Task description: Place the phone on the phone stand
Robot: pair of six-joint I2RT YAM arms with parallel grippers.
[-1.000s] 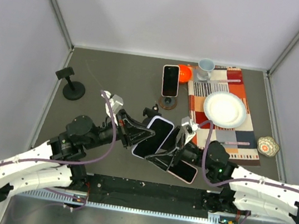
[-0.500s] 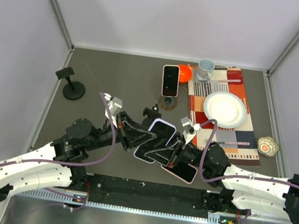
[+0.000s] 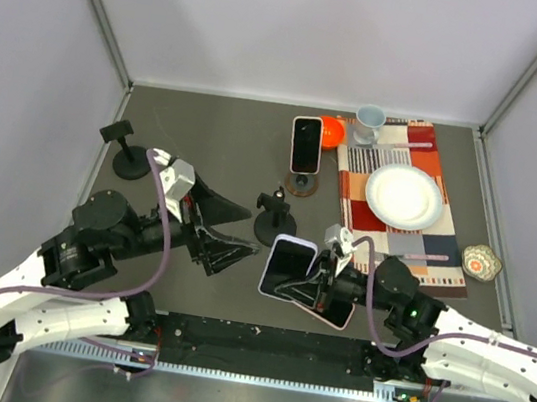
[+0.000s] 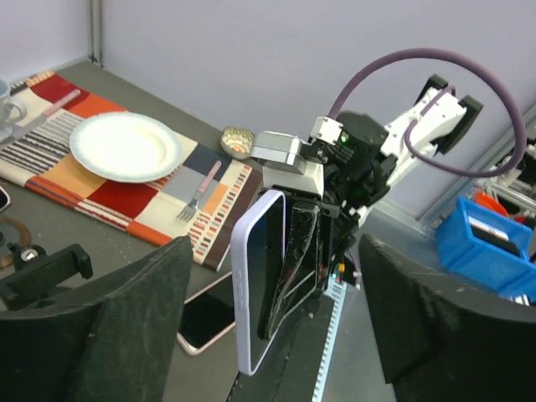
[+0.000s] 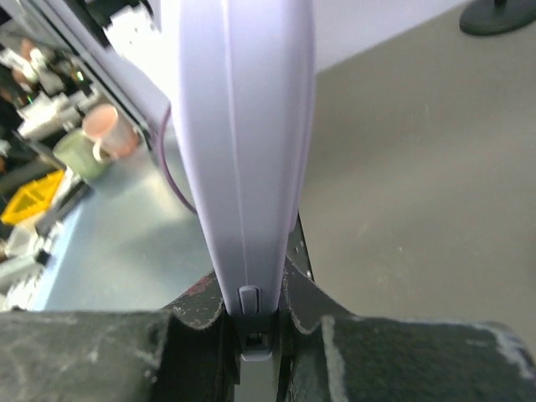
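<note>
Dark grey tabletop carries a small black phone stand. Just beside it, the lavender phone is held on edge, clamped at one end by the right gripper. The left gripper is spread wide and empty, clear of the phone.

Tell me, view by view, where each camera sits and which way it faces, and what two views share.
Top external: above and behind the robot, looking down on the table; shows the left gripper open, the right gripper clamping the lavender phone.
Left wrist: rides the left gripper, facing rightward at that phone; own fingers frame it.
Right wrist: behind the phone's edge, facing across the table; own fingers below.
Shared: all three show the lavender phone.
</note>
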